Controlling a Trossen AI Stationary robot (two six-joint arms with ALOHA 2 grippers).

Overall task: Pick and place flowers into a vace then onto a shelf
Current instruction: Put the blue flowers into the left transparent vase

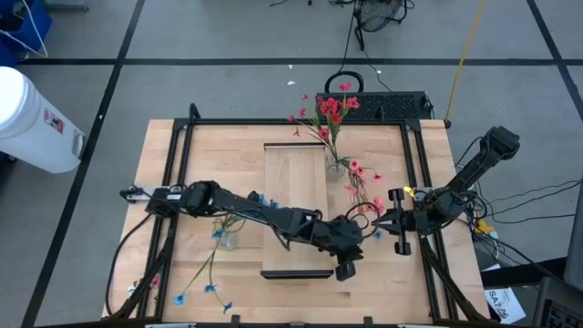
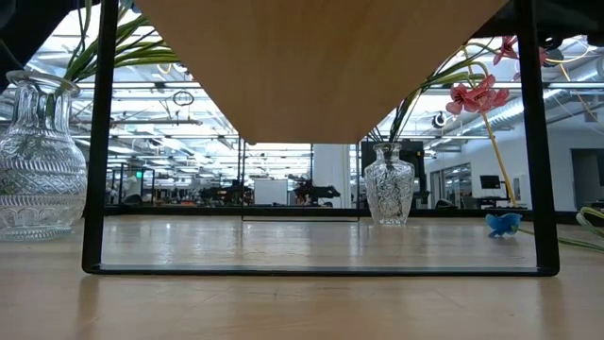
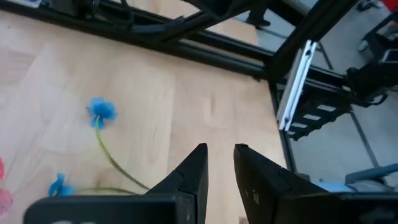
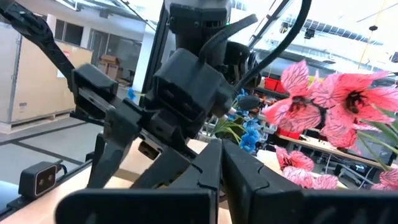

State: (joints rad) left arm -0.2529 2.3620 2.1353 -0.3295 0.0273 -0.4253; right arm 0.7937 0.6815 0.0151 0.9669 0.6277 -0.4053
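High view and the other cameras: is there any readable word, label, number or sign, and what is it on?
No text can be read in any view.
White bin: a small red and dark label, too small to read.
White sheet on the floor: dark print, too blurred to read.

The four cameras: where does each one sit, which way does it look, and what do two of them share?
High view: overhead, straight down on the table; both arms show.
Low view: tabletop height, level across to a glass vase; no gripper visible.
Left wrist view: down past the left gripper at a blue flower.
Right wrist view: past the shut right gripper at the left arm and red flowers; the high view shares both.
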